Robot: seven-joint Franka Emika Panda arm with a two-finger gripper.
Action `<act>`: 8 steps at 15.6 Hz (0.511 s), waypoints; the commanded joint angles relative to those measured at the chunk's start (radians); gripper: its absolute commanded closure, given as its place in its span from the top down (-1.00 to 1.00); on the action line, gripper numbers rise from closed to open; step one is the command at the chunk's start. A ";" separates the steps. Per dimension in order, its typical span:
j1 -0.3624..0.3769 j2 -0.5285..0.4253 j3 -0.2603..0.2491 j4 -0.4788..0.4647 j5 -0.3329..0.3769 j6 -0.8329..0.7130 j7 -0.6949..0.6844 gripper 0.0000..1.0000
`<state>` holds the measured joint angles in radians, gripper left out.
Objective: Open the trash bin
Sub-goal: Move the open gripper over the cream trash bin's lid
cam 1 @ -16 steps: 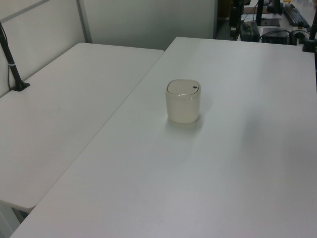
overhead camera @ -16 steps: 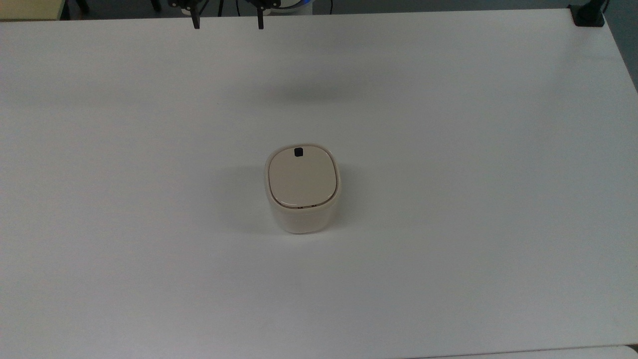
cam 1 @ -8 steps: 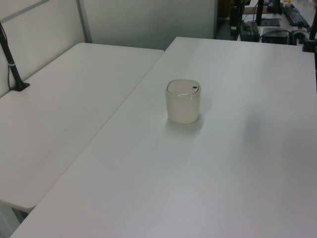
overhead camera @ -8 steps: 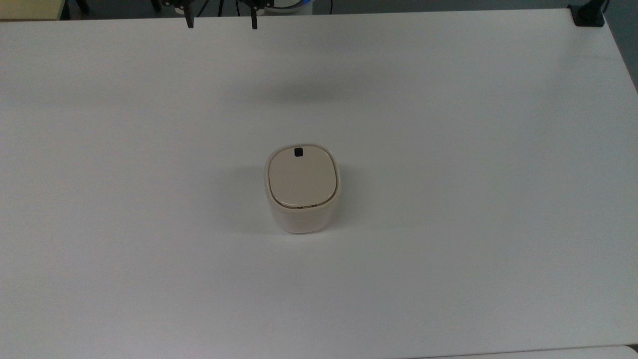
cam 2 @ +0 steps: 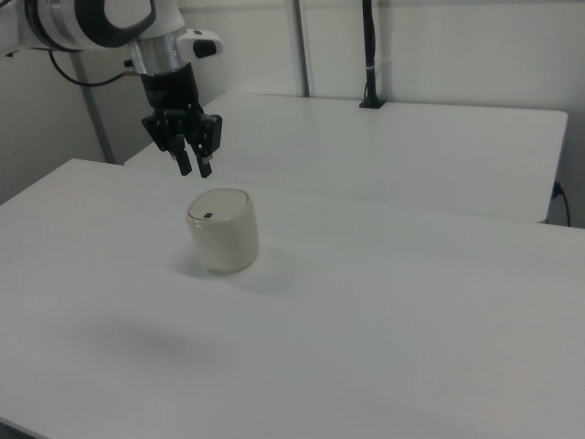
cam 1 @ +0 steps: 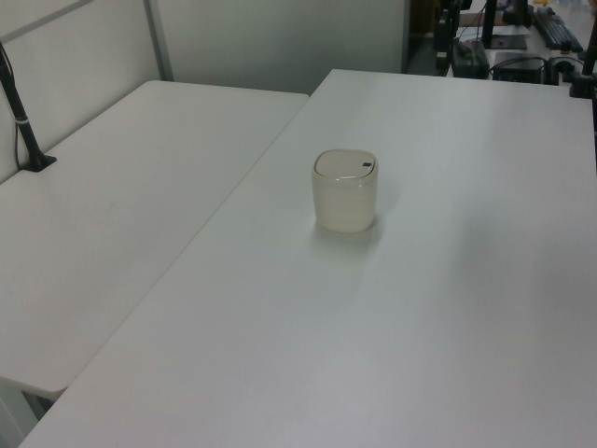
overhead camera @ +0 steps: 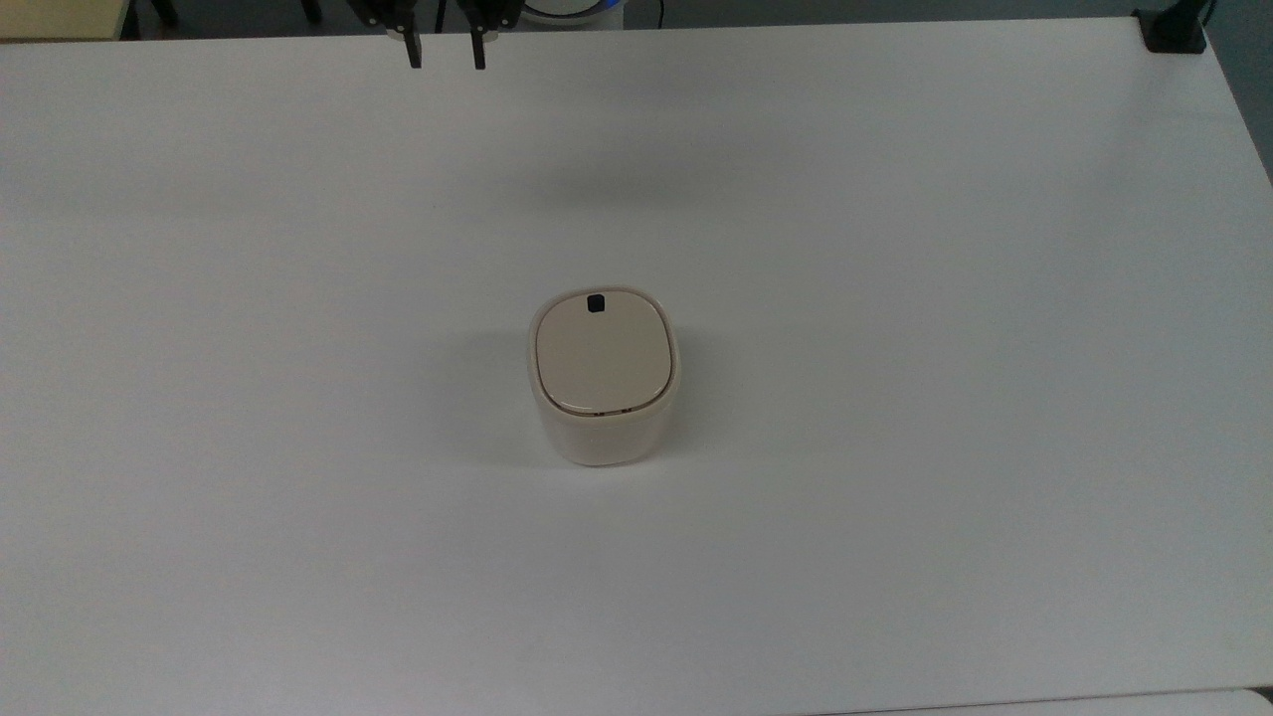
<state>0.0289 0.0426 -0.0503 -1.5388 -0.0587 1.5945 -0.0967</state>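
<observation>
Table: white and broad. It carries the bin, with bare surface on every side of it.

Second table: white, butted against mine along a seam. In the left view it lies toward nine o'clock of the bin.

My arm: white with black joints. In the right view it enters from ten o'clock and bends down toward the tabletop.

Trash bin: cream, rounded-square. It stands upright near the middle of the top view. I am well apart from it.

Lid: beige, flat, lying closed in the bin's rim.

My claw: at about eleven o'clock of the bin in the top view, close to the table's far edge. It points down, above the surface, touching nothing.

My fingers: parted by a narrow gap, with nothing between them.

Button: small black square, at twelve o'clock on the lid in the top view, on the side nearer my claw.
</observation>
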 commanded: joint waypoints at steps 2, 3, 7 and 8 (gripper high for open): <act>0.005 -0.001 0.015 -0.027 0.003 0.040 -0.014 -0.78; 0.008 0.017 0.017 -0.027 0.005 0.068 -0.005 -0.79; 0.049 0.078 0.018 -0.026 0.008 0.153 0.009 -0.79; 0.061 0.092 0.018 -0.026 0.011 0.177 0.020 -0.79</act>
<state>0.0598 0.1006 -0.0281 -1.5527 -0.0576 1.7033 -0.0951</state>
